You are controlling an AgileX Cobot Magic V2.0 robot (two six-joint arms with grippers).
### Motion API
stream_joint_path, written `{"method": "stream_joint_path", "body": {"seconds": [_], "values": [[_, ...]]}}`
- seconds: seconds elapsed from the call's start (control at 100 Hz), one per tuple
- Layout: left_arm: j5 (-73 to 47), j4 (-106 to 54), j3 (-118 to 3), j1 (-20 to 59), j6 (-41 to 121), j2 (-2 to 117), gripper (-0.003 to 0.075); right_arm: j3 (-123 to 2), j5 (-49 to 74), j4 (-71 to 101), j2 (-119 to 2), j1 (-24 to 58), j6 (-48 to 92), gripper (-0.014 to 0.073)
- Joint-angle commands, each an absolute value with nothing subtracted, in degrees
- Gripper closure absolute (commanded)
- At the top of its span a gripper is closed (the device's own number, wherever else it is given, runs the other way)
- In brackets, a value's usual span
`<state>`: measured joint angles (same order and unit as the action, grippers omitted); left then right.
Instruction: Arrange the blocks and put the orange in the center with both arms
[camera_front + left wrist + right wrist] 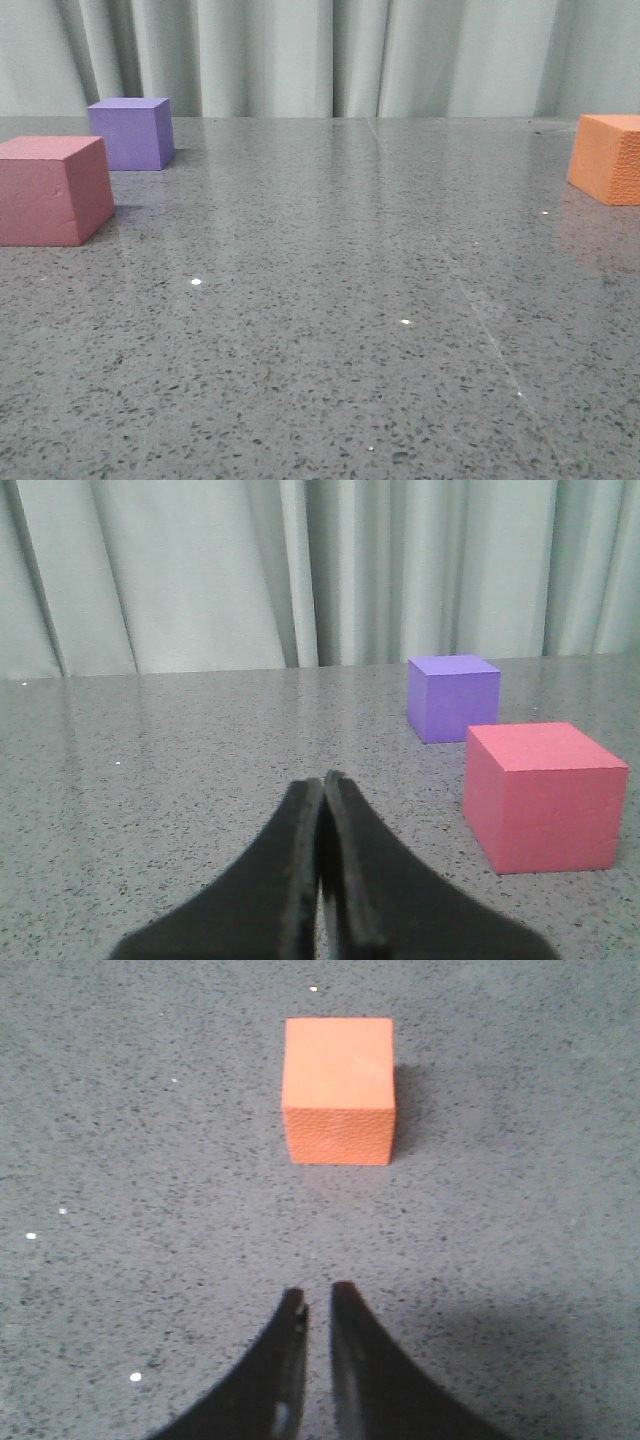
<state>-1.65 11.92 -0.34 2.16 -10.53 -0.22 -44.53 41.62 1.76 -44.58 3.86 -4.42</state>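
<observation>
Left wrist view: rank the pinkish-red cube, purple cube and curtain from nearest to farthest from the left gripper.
1. Pinkish-red cube, nearest the left gripper, off to one side.
2. Purple cube, just behind it.
3. Curtain, beyond the table's far edge.
</observation>
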Motion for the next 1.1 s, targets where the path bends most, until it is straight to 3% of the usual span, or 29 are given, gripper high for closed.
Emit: {"method": "stream_joint_path", "body": {"seconds": [0.0,0.04,0.13,0.22,0.46,1.09], "values": [[3.1,11.4,2.9,2.1,-10.4,-2.1,0.0739,-46.7,38.6,3.2,-44.6,3.6,-4.3,0.0272],[3.1,11.4,2.9,2.1,-10.4,-2.1,0.0739,-46.7,38.6,3.2,-44.6,3.6,-4.3,0.0134],[3.1,11.4,2.9,2.1,-10.4,-2.1,0.0739,-46.7,38.8,3.3,-44.6,3.6,-4.3,-0.0079],[3.1,11.4,2.9,2.1,-10.4,-2.1,0.0739,-46.7,39.9,3.3,-44.6,3.6,-4.3,-0.0041],[3.1,11.4,2.9,2.1,-10.4,-2.1,0.0739,-50.4,40.2,3.3,-47.5,3.6,-4.3,-0.0041],[3.1,11.4,2.9,2.1,-10.4,-2.1,0.0739,-78.5,46.9,3.3,-78.9,3.6,-3.1,-0.0041]]}}
